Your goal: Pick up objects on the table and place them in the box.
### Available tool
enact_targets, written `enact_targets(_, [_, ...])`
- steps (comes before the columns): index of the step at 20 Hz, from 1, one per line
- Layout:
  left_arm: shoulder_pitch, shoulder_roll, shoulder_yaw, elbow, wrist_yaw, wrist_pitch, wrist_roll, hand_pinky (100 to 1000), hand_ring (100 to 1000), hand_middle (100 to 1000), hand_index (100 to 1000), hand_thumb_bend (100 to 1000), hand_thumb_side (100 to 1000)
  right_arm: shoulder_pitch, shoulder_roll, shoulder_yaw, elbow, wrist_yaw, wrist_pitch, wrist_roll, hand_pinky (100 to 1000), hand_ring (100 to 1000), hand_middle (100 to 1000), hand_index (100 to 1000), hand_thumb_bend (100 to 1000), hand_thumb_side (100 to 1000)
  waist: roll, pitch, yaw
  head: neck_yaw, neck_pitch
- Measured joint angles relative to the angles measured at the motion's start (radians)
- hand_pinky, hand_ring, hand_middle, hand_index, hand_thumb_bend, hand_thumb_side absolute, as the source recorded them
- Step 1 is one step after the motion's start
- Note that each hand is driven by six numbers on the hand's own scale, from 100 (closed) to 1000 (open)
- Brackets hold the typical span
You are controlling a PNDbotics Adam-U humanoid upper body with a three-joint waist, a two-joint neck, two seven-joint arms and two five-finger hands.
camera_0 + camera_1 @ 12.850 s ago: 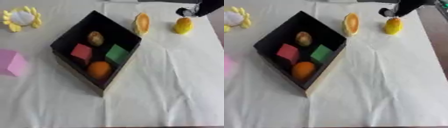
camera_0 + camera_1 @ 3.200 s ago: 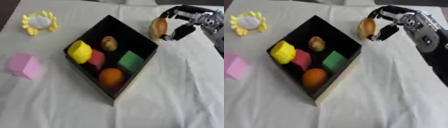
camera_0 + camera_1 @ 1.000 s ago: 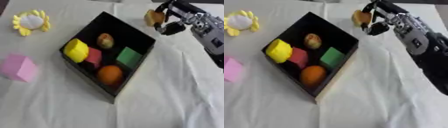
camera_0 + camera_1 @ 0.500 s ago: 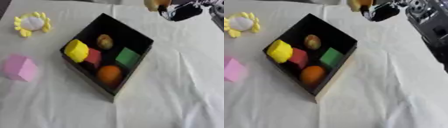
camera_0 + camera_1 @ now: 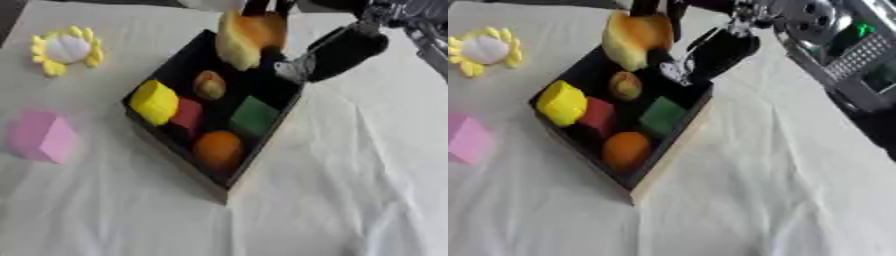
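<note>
Up at the far corner of the black box (image 5: pixel 262 152), a brown-and-cream piece of bread hangs above the rim, pinched from above by the dark fingers (image 5: pixel 262 7) of the right hand (image 5: pixel 337 52), whose thumb curls down beside it; the fingers are cut off by the top edge and blurred. Inside the box lie a yellow block (image 5: pixel 155 101), a red block (image 5: pixel 188 114), a green block (image 5: pixel 255 115), an orange (image 5: pixel 217 149) and a small brownish fruit (image 5: pixel 209 84). Outside on the white cloth (image 5: pixel 350 175) rest a pink block (image 5: pixel 42 136) and a yellow flower toy (image 5: pixel 66 49).

robot hand (image 5: pixel 710 50): black | arm: silver-grey (green patch) | fingertip: pale
</note>
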Motion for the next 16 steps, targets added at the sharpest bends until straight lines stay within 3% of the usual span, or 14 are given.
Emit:
enact_targets(6, [-0.008,0.0,-0.005,0.0,0.0,-0.001,-0.004,824,716,718,877,100,588,-0.026,0.057,0.074,-0.023,0.022,0.001,0.063,749,556,407,453,100,143,0.0,0.0,0.005,-0.005,0.007])
enact_targets(11, [-0.015,0.0,-0.005,0.0,0.0,-0.002,-0.006,823,715,718,877,100,589,-0.029,0.094,0.121,0.016,0.071,-0.01,0.095,754,576,437,491,100,141,0.0,0.0,0.008,-0.007,0.008])
enact_targets(14, [-0.016,0.0,-0.008,0.0,0.0,-0.001,-0.008,823,715,718,877,100,590,-0.038,0.119,0.138,0.051,0.103,-0.019,0.095,769,627,499,573,105,140,0.0,0.0,0.011,-0.012,0.008])
enact_targets(16, [-0.016,0.0,-0.011,0.0,0.0,-0.001,-0.009,823,715,718,877,100,590,-0.043,0.133,0.151,0.073,0.127,-0.029,0.098,796,722,609,697,197,113,0.0,0.0,0.011,-0.015,0.008])
